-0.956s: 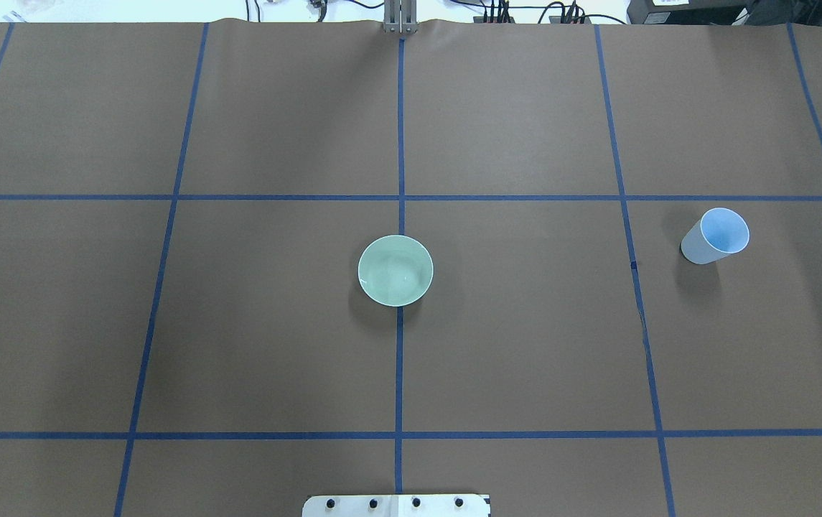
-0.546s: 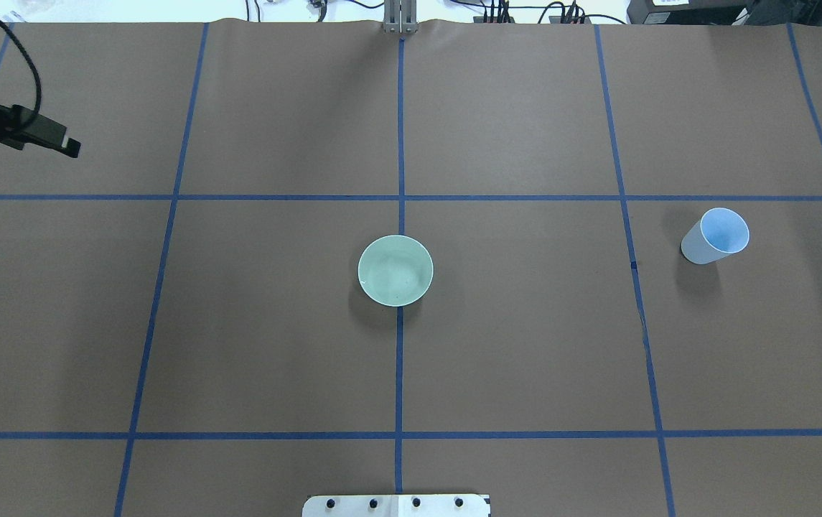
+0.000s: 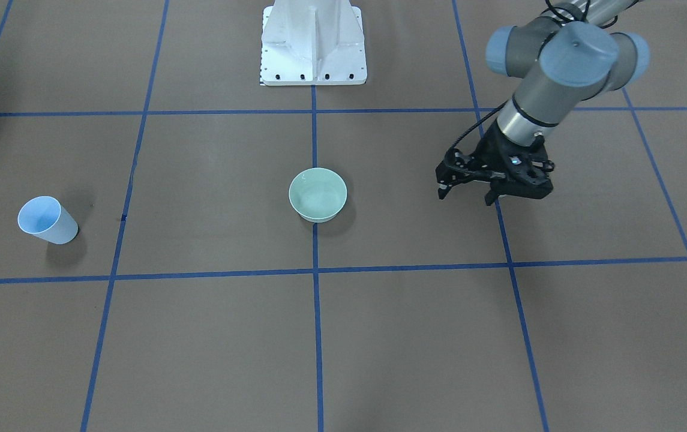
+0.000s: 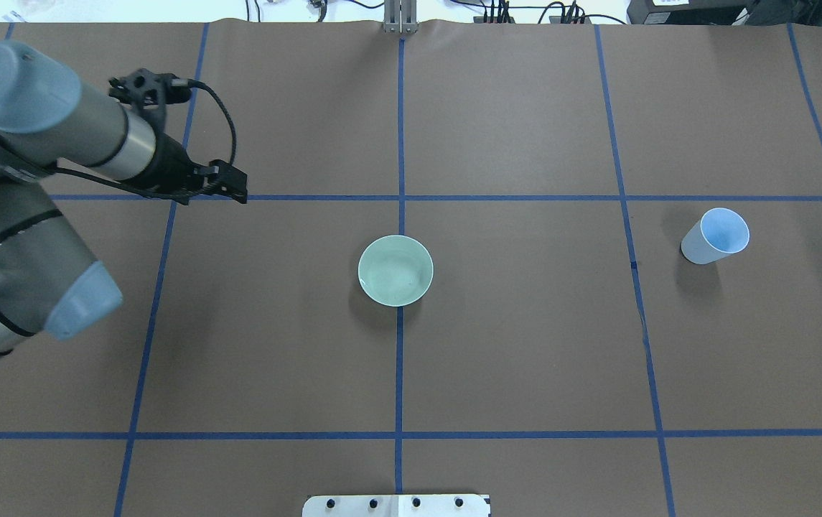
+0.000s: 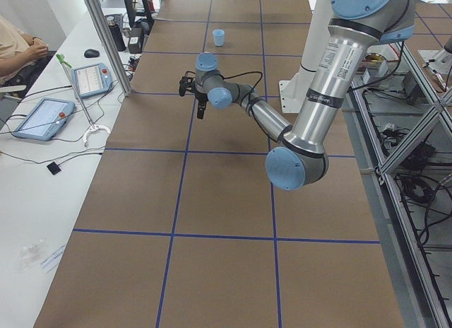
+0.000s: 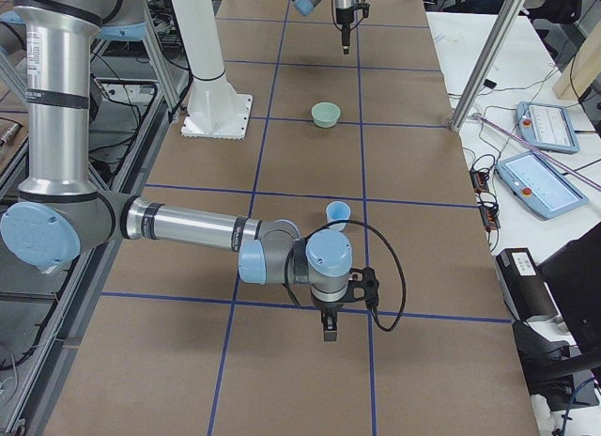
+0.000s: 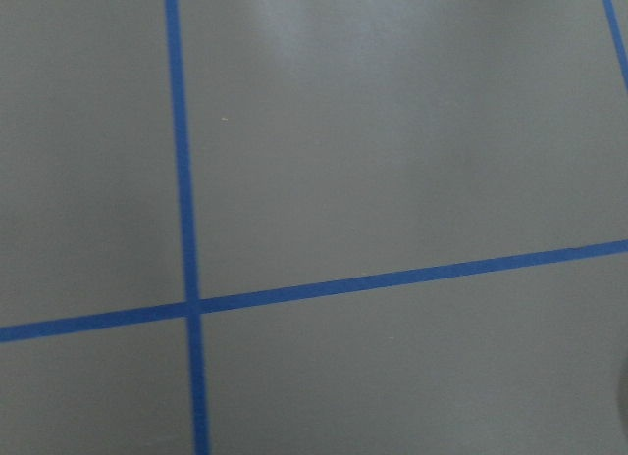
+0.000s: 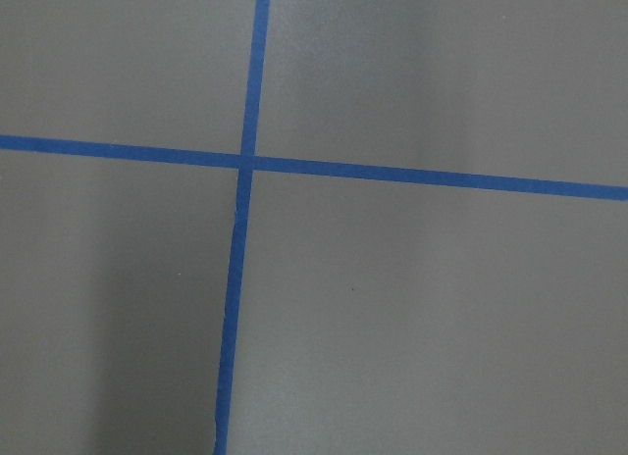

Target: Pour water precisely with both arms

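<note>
Over brown table, L half, my black two-finger left gripper hangs, jaws apart, empty. Right gripper: side view only, can't tell state. Can't confirm water in pale-green round bowl.

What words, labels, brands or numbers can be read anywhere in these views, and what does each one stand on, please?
No text here is legible.
White label on the left arm: printed lines, too small to read.
Teach pendant screens on the side bench: blurred, unreadable.
Green bowl and blue cup: no print visible.
</note>
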